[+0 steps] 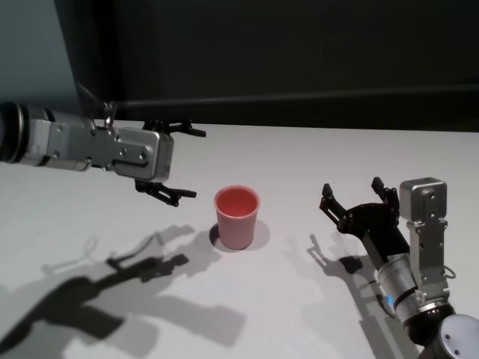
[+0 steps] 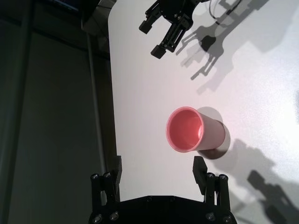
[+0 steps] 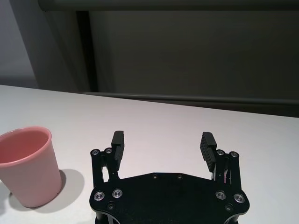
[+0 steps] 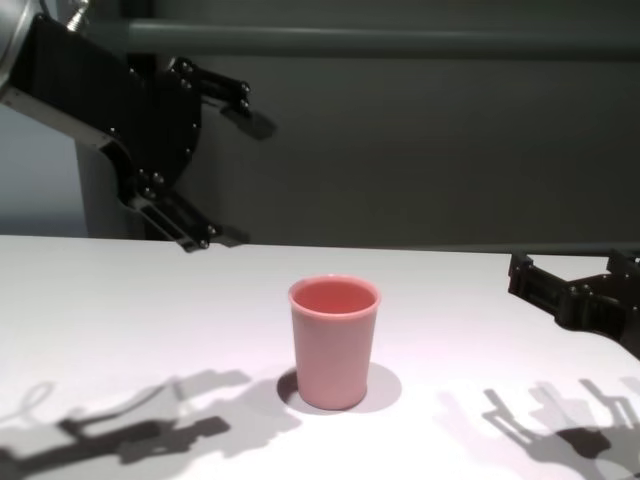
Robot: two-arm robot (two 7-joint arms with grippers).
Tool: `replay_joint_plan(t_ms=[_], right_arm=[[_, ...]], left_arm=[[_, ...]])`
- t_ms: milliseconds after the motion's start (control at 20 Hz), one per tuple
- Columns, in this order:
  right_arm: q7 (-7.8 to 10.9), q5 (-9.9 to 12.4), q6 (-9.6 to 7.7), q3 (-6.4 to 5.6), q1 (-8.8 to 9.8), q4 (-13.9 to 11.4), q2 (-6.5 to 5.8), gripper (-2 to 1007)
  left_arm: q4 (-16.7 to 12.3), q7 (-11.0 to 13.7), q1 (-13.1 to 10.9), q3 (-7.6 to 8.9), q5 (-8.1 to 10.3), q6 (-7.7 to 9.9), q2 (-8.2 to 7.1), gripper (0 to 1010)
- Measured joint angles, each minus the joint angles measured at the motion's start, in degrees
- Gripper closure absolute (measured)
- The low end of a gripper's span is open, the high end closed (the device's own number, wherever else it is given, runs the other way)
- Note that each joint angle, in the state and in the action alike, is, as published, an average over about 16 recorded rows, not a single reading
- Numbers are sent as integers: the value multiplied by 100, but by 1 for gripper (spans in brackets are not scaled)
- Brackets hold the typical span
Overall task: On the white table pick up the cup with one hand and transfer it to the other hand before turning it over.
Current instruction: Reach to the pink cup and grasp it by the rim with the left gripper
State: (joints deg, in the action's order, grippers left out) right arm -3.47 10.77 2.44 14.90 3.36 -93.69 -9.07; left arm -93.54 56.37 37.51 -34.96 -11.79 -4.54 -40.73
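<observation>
Dark wall panels back the white worktop in the head view, where the pink cup stands upright with its mouth up, the left gripper hovering above the surface just to its left with fingers spread wide and holding nothing, and the right gripper low on its right, also wide and empty. From the left wrist the cup sits just ahead of that gripper's spread fingers; the right wrist shows the cup off to one side of its own wide-apart fingers, and the chest view has the cup on the worktop between both arms, touching neither
</observation>
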Motion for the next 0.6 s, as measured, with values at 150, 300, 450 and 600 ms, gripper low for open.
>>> replay_joint_plan(t_ms=[150,300,450,600], right_arm=[[0,0,0,0,0,0,0,5],[0,0,0,0,0,0,0,5],[0,0,0,0,0,0,0,5],[0,0,0,0,0,0,0,5]], left_arm=[[109,224,225,-228,-115,-92,66,9],[203,440,439,-447,-233,-171,143,9],[286,652,649,-666,-347,-245,232,9],[366,851,844,-883,-467,-318,326,9]])
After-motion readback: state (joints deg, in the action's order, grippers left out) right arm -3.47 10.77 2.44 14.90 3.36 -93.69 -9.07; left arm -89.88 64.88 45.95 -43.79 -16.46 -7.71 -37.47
